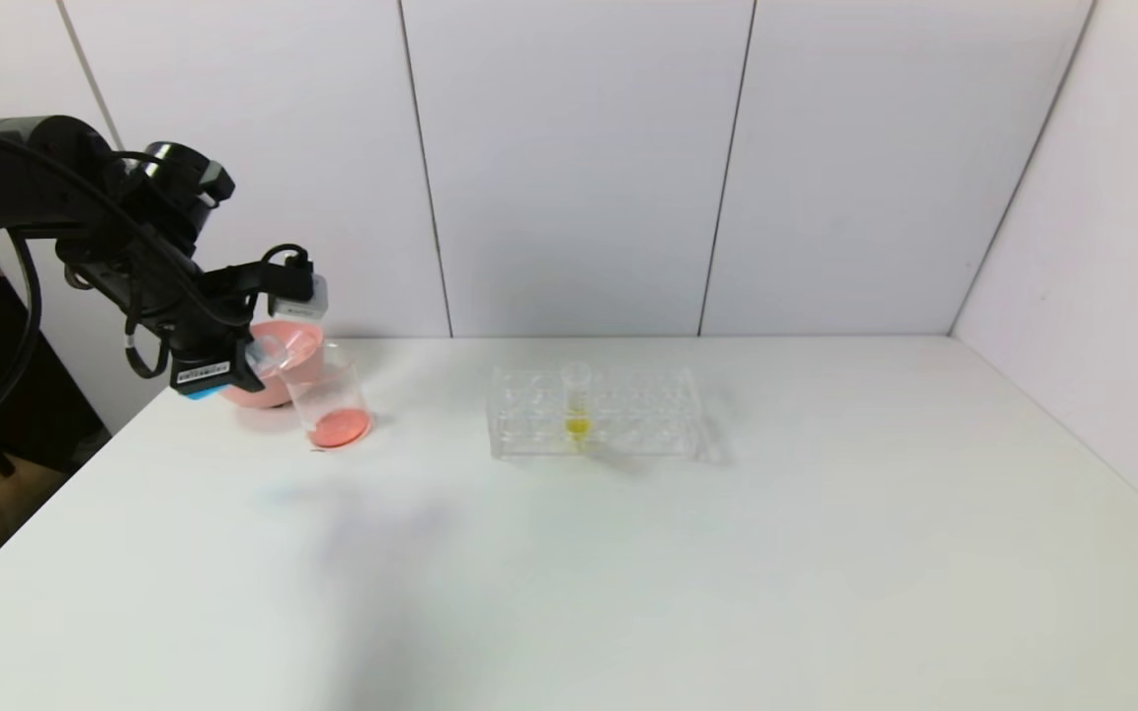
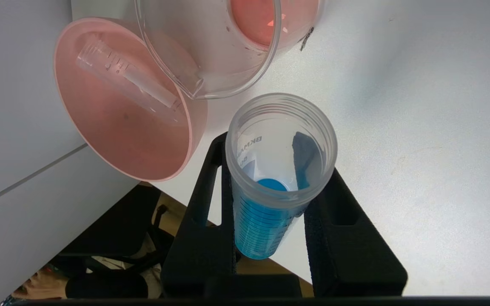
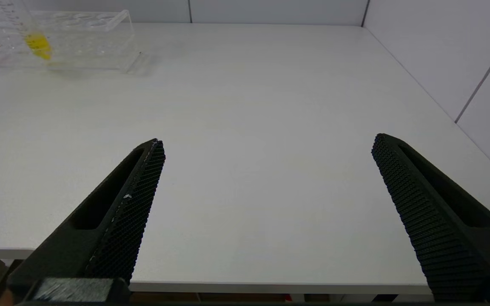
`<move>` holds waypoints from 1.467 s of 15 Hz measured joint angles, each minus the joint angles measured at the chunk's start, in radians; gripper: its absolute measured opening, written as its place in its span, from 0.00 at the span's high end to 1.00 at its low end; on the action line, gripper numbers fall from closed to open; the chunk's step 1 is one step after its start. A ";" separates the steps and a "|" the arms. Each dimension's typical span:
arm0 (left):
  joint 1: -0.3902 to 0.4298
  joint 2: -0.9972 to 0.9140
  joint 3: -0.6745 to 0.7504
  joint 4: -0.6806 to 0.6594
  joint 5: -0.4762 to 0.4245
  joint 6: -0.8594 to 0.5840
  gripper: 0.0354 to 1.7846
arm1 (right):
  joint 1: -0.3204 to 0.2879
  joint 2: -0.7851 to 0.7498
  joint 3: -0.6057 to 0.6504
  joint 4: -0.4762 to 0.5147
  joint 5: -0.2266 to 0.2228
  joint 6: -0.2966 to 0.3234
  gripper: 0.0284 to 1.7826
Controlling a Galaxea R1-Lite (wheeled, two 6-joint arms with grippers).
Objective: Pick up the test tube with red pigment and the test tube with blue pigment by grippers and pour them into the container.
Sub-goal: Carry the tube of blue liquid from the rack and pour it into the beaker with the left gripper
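Note:
My left gripper (image 1: 251, 363) is shut on the test tube with blue pigment (image 1: 268, 350). It holds the tube tilted above the table, mouth close to the rim of the container (image 1: 330, 400). In the left wrist view the tube (image 2: 262, 229) sits between my gripper's (image 2: 277, 157) fingers, with the blue liquid still in its lower end. The container (image 2: 211, 51) is a clear beaker with red liquid at its bottom. No tube holding red liquid shows. My right gripper (image 3: 268, 144) is open and empty over the table's near right edge.
A pink bowl (image 1: 284, 348) stands behind the beaker; an empty clear tube (image 2: 126, 78) lies in this bowl (image 2: 113, 140). A clear rack (image 1: 628, 420) at mid table holds a tube with yellow liquid (image 1: 577, 403). The rack also shows in the right wrist view (image 3: 79, 42).

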 joint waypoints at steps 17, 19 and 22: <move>0.031 0.031 -0.011 -0.057 0.080 0.012 0.75 | 0.000 0.000 0.000 0.000 0.000 0.000 0.00; 0.031 0.036 -0.011 -0.061 0.104 0.019 0.75 | 0.000 0.000 0.000 0.000 0.000 0.000 0.00; 0.031 0.041 -0.011 -0.076 0.145 0.035 0.75 | 0.000 0.000 0.000 0.000 0.000 0.000 0.00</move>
